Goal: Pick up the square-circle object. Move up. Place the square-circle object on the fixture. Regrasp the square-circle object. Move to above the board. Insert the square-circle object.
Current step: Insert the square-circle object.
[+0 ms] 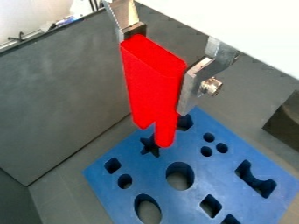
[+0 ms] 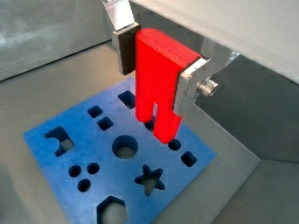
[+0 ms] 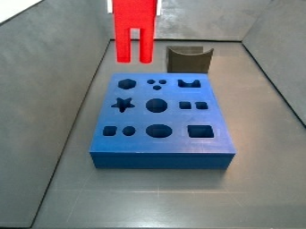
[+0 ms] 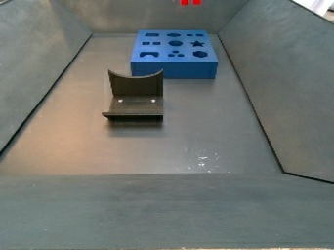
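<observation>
We see the gripper (image 1: 163,57) up in the air above the board (image 1: 251,206). Its two flat silver fingers (image 1: 198,74) are closed tight on the square-circle object (image 1: 149,79), one on each side of its top part. In both wrist views the red piece hangs straight down with its two prongs pointing at the board.

The square-circle object (image 2: 158,74) is bright red and much smaller than the board (image 2: 70,131). In a wrist view we can see the slot between its two prongs. The prong tips do not touch the board but hang well above it.

In a side view the red piece (image 3: 135,31) is high over the far edge of the board (image 3: 162,143), and it looks well apart from the blue top. The gripper itself is cut off at the top of this picture. In a side view only the two red prong tips (image 4: 192,3) peek in at the top edge, above the board (image 4: 183,59).

The board is a big flat blue block with lots of holes, like a star, circles and squares. It lies flat on the gray floor.

The fixture (image 3: 189,58) stands on the floor just behind the board in a side view. In a side view the fixture (image 4: 133,98) sits near the board, closer to the camera, and nothing rests on it.
</observation>
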You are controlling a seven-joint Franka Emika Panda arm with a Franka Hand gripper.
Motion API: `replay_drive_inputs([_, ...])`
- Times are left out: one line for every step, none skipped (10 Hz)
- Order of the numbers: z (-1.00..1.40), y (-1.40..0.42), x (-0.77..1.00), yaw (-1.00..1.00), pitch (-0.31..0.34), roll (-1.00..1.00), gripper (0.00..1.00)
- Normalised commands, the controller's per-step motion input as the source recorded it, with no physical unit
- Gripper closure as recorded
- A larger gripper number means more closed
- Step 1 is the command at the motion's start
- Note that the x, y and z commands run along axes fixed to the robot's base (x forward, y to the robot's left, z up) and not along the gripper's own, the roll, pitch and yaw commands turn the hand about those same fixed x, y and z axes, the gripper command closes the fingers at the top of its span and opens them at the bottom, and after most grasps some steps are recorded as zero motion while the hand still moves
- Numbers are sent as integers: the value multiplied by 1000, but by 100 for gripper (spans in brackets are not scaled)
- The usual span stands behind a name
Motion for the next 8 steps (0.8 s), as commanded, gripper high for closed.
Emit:
replay_drive_inputs([-257,-94,-177,103,-93,0,100])
replay_drive_inputs([-251,-71,-200,106,-83,-21,100])
replay_drive_inputs([-254,-83,-206,114,-86,-17,100])
replay_drive_inputs([-249,-143,-209,109,-97,-14,100])
replay_drive_inputs([-237,-200,-191,103,-96,0,100])
replay_drive_inputs([-240,-220,-177,69,-100,0,100])
replay_drive_inputs([-223,-229,-114,17,-93,-3,100])
replay_drive_inputs([-197,-209,-71,0,-84,-1,100])
